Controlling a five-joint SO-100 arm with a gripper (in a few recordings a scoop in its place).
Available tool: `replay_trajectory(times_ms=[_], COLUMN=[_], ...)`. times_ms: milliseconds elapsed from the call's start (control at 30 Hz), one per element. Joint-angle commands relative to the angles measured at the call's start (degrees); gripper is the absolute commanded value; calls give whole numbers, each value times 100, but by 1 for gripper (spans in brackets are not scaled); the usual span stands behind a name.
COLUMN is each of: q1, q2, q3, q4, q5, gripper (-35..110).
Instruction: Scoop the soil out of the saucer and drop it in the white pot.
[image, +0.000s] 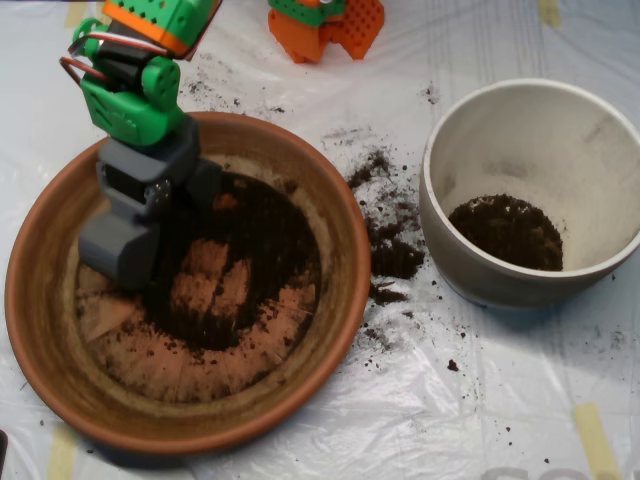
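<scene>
Scoop (125, 255) mouth hidden, down in saucer (345, 270)

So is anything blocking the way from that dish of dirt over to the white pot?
Nothing visible does. Between the saucer and the white pot lies only spilled soil on the plastic sheet. The scoop is down in the saucer's left side.

Dark brown-black soil (265, 240); streaked orange-brown saucer (330, 330); off-white pot (600, 180); grey pincer (125, 250) on a green arm (130, 95)
</scene>
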Motion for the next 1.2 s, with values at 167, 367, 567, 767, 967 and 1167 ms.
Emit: replay_trajectory(times_ms=[167, 367, 567, 767, 967, 1167], q1=[44, 62, -176, -615, -958, -1195], q2=[114, 519, 905, 1397, 1872, 2320], q3=[-527, -141, 132, 97, -466, -1046], q4=[26, -141, -18, 413, 1063, 1573], q5=[-185, -237, -290, -237, -97, 26], gripper=[21, 8, 0, -1, -1, -1])
